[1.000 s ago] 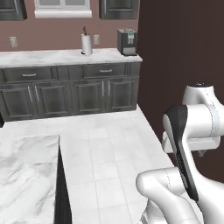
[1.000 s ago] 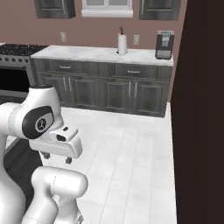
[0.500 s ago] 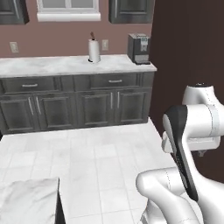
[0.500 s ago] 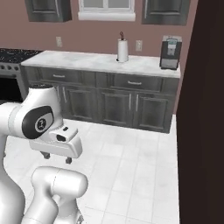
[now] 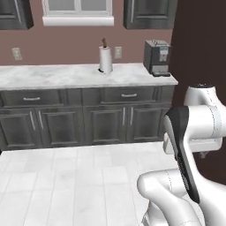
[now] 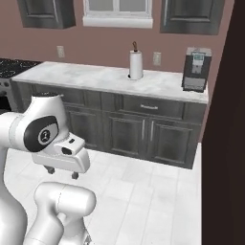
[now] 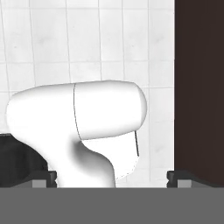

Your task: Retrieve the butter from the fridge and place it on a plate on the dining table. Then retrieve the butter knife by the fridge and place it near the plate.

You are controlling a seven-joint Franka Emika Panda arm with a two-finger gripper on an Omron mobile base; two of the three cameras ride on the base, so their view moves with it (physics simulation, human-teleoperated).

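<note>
The robot arm [image 5: 190, 172] is folded close over its base, with the hand tucked low and pointing down at the floor. In the hand view the gripper [image 7: 113, 178] has its two dark fingertips [image 7: 43, 177] standing far apart at the bottom edge, one at each side, with nothing between them; the jaws are fully spread and hold nothing.

Under the hand lies a white tiled floor [image 5: 66, 185], running forward to the cabinets. A tall dark panel [image 6: 225, 143] rises at the right side of the scene, just beside the arm; its surface is too dark to tell what it is.

Beyond the floor stands a run of grey cabinets [image 5: 84, 121] under a white marble counter [image 5: 66, 76] along the reddish-brown wall. A paper towel roll [image 5: 105, 59] stands upright near the counter's back edge, about the middle of its length. A coffee machine [image 5: 156, 57] stands at the counter's right end, near the corner beside the dark panel. At the counter's left end, in the right base view, the edge of a stove [image 6: 7, 76] adjoins it. Above the counter is a window [image 5: 78, 9] between dark wall cabinets [image 5: 150, 13].

I cannot see the butter, plate or butter knife from here, so I cannot tell where they are.
</note>
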